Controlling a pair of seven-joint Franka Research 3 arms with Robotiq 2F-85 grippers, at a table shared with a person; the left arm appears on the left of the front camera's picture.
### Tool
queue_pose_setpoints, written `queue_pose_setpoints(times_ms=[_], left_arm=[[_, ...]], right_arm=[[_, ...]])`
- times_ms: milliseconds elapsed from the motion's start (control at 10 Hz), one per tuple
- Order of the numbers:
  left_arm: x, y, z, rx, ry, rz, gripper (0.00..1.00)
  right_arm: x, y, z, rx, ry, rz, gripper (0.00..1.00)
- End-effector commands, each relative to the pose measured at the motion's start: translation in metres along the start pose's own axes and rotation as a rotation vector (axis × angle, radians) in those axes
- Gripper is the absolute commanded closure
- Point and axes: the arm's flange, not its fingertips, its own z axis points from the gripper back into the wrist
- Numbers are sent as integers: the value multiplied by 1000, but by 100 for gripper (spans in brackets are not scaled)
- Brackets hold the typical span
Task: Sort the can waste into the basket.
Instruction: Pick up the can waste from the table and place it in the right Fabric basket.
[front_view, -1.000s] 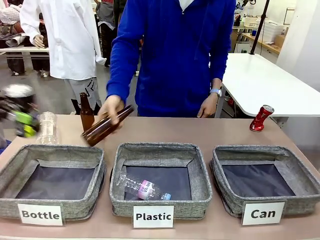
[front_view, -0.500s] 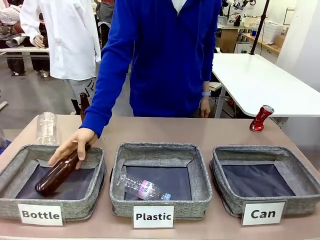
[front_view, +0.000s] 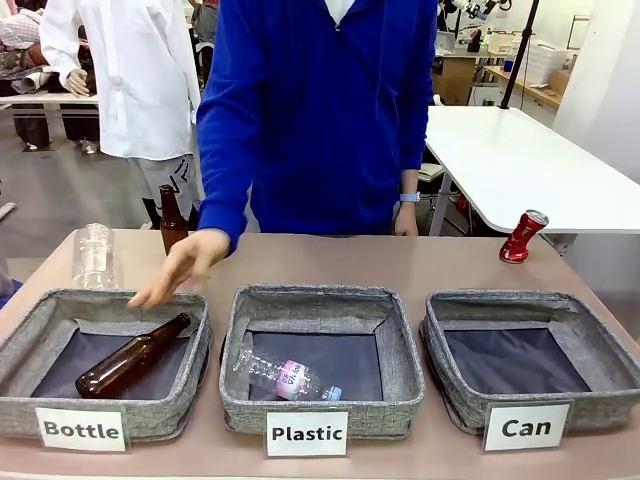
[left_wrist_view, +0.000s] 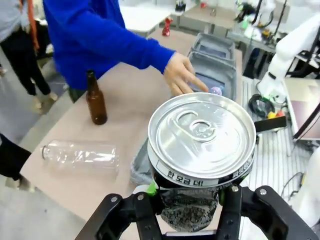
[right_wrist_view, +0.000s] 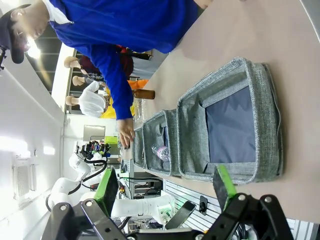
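My left claw (left_wrist_view: 190, 197) clamps the black drink can (left_wrist_view: 202, 135) by its sides; my right claw (right_wrist_view: 165, 185) hangs wide open, empty.

The brown bottle (front_view: 130, 358) has gone into a bin.

A second ago the person's hand (front_view: 180, 265) held the bottle tilted in the air, over the table behind the bins. Then the hand went down and laid it in the bin (front_view: 160, 412) marked "Bottle". Now the bottle lies on its side on the dark bottom of that bin, with its neck toward the far right corner. The hand has let go. It is open with the fingers spread, up over the bin's far edge, and it is not touching the bottle. The person (front_view: 320, 110) has also stood up straighter and moved a little toward the robot's left.
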Motion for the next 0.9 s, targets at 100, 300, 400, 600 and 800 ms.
queue_pose_setpoints(times_ms=[100,300,400,600,800], left_arm=[[43,5,-143,-91,104,-24,54],[74,10,-235,-183,173,-56,54],[96,0,-281,-233,184,-81,54],[139,-12,-364,-293,277,-118,54],[173,-18,-452,-365,383,-131,54]], right_arm=[[2,0,0,21,-12,26,0],[2,0,0,21,-12,26,0],[2,0,0,21,-12,26,0],[2,0,0,21,-12,26,0],[2,0,0,21,-12,26,0]])
